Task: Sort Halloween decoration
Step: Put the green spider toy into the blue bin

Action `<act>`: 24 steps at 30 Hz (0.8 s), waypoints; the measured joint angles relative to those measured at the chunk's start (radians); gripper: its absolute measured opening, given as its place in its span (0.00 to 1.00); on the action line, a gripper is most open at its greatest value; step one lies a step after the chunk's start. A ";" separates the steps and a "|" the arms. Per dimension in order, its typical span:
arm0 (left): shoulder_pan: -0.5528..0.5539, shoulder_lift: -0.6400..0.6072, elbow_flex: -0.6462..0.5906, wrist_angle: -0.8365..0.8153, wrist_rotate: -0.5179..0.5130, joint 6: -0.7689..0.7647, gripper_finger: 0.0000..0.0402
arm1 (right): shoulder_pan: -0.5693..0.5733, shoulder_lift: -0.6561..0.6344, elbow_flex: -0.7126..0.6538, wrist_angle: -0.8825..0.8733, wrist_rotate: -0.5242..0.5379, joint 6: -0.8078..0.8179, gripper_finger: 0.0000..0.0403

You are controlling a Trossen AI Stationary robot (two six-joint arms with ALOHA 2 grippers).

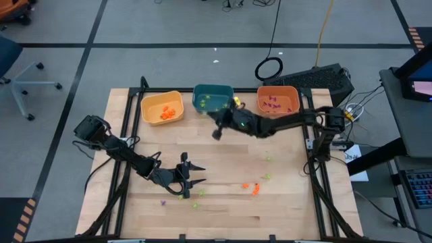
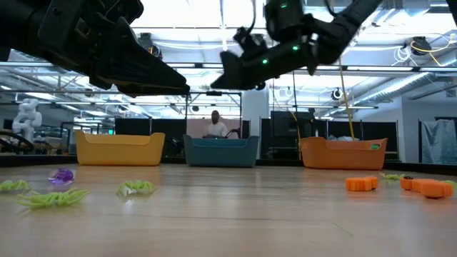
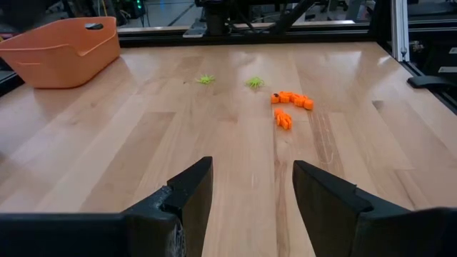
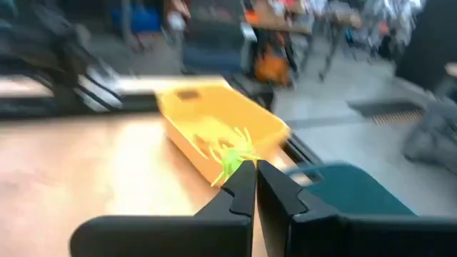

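Observation:
My right gripper (image 1: pixel 217 133) hangs in the air just in front of the teal bin (image 1: pixel 213 99), shut on a light-green trinket (image 4: pixel 230 161). My left gripper (image 1: pixel 192 174) waits low over the table's near left part, open, with nothing between its fingers (image 3: pixel 191 191). Loose decorations lie on the wood: orange ones (image 3: pixel 291 100) and green ones (image 3: pixel 255 83) ahead of the left gripper, plus green ones (image 2: pixel 136 188) and a purple one (image 2: pixel 62 175) near it. The yellow bin (image 1: pixel 162 106) holds orange pieces and the orange bin (image 1: pixel 278 100) holds purple pieces. My right gripper pinches the light-green trinket between its two fingertips (image 4: pixel 243 178). Thin green legs (image 4: pixel 243 139) stick out beyond the tips. The fingers lie about level and come from the table's right side. The trinket is lifted clear of the table.
The three bins stand in a row along the table's far edge. A black frame borders the table on the left and right (image 1: pixel 317 169). In the low view a person (image 2: pixel 215 126) shows in the room behind the teal bin.

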State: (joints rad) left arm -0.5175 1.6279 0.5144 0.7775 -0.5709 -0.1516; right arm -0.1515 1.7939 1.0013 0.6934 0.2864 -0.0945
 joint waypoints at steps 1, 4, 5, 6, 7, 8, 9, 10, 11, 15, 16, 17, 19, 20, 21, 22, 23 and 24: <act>0.000 0.000 0.000 0.000 0.000 0.000 0.48 | -0.019 0.000 0.029 -0.068 0.001 0.000 0.00; 0.000 0.000 0.000 0.000 0.000 0.000 0.48 | -0.075 0.000 0.119 -0.276 0.000 -0.005 0.00; 0.000 0.000 0.000 0.000 0.000 0.000 0.48 | -0.093 0.000 0.149 -0.341 0.000 -0.005 0.00; 0.000 0.000 0.000 0.000 0.000 0.000 0.48 | -0.111 0.000 0.175 -0.395 0.000 -0.005 0.00; 0.000 0.000 0.000 0.000 0.000 0.000 0.48 | -0.130 0.000 0.199 -0.446 0.000 -0.005 0.00; 0.000 0.000 0.000 0.000 0.000 0.000 0.48 | -0.149 0.000 0.219 -0.492 0.000 -0.006 0.00; 0.000 0.000 0.000 0.000 0.000 0.000 0.48 | -0.167 0.000 0.235 -0.525 0.000 -0.007 0.00; 0.000 0.000 0.000 0.000 0.000 0.000 0.48 | -0.184 0.000 0.245 -0.549 0.000 -0.007 0.00; 0.000 0.000 0.000 0.000 0.000 0.000 0.48 | -0.200 0.000 0.251 -0.561 0.000 -0.007 0.00; 0.000 0.000 0.000 0.000 0.000 0.000 0.48 | -0.261 0.008 0.252 -0.580 -0.003 0.002 0.00; 0.000 0.000 0.000 0.000 0.000 0.000 0.48 | -0.273 0.016 0.252 -0.588 -0.005 0.004 0.00; 0.000 0.000 0.000 0.000 0.000 0.000 0.48 | -0.283 0.024 0.252 -0.600 -0.009 0.004 0.00; 0.000 0.000 0.000 0.000 0.000 0.000 0.48 | -0.297 0.048 0.252 -0.603 -0.030 0.004 0.00; 0.000 0.000 0.000 0.000 0.000 0.000 0.48 | -0.301 0.060 0.252 -0.605 -0.031 0.004 0.00; 0.000 0.000 0.000 0.000 0.002 0.000 0.48 | -0.302 0.070 0.252 -0.603 -0.030 0.005 0.00; 0.000 0.000 0.000 0.001 0.008 0.000 0.48 | -0.302 0.080 0.252 -0.603 -0.029 0.005 0.00; 0.000 0.000 0.000 0.001 0.013 0.000 0.48 | -0.302 0.089 0.252 -0.601 -0.030 0.005 0.00; 0.000 0.000 0.000 0.001 0.015 0.000 0.48 | -0.302 0.097 0.252 -0.597 -0.029 0.005 0.00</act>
State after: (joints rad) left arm -0.5178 1.6283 0.5144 0.7781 -0.5561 -0.1515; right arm -0.4534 1.8914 1.2537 0.0964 0.2569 -0.0895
